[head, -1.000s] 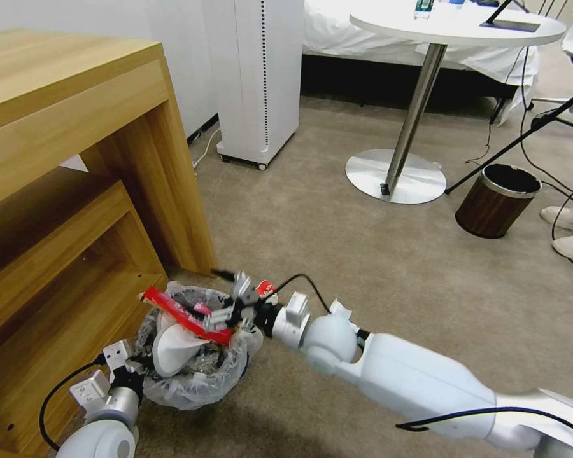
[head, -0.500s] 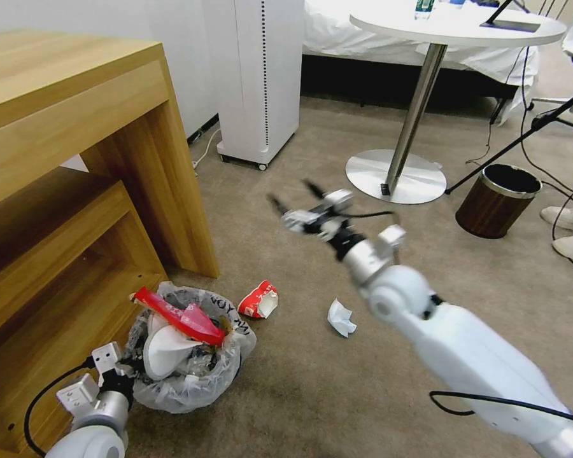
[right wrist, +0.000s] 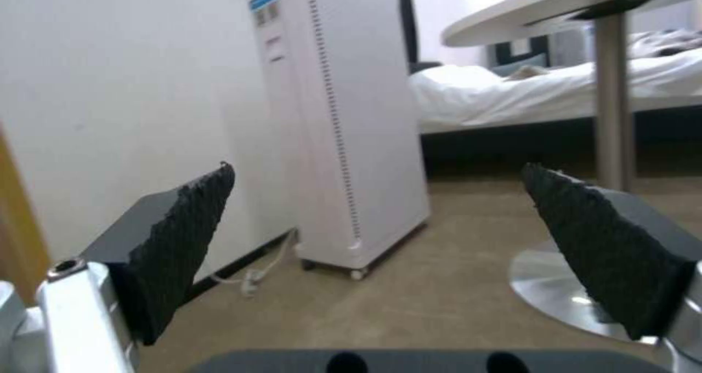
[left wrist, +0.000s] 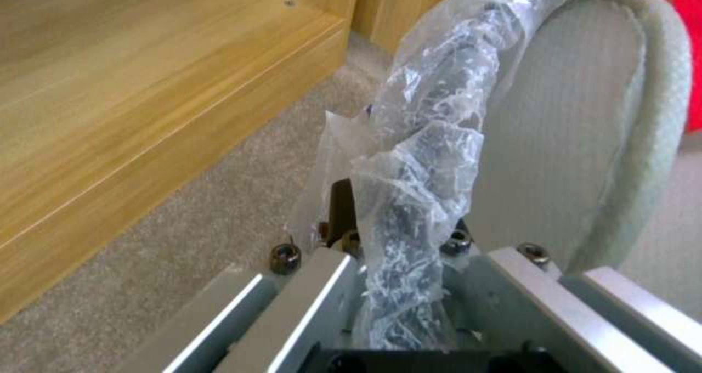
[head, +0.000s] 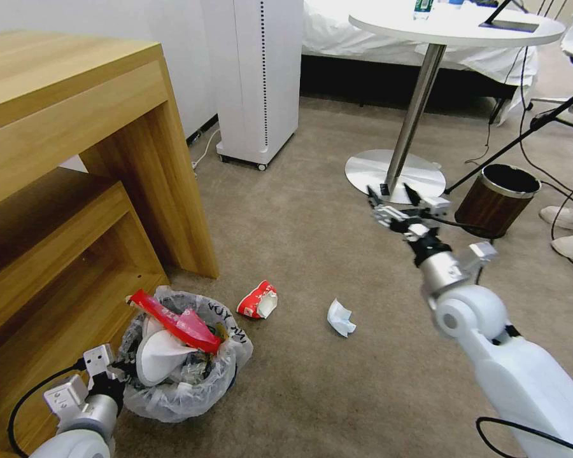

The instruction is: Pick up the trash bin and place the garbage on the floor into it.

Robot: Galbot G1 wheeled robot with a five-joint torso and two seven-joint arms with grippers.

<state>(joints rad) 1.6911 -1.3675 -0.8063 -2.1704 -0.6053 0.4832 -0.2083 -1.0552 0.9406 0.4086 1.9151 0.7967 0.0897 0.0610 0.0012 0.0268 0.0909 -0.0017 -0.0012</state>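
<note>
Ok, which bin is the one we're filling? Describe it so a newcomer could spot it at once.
Start at the wooden desk on the robot's left; at the foot of its leg, on the carpet, sits the trash bin, its rim clamped by the left gripper. It is wrapped in a clear crinkly bag and stuffed with litter, unlike the brown wood-grain bin by the round table's base.

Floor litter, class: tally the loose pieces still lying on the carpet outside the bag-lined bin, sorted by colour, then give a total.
Red and white wrapper: 1
White and blue paper scrap: 1
Total: 2, both on the carpet beside the bin.
</note>
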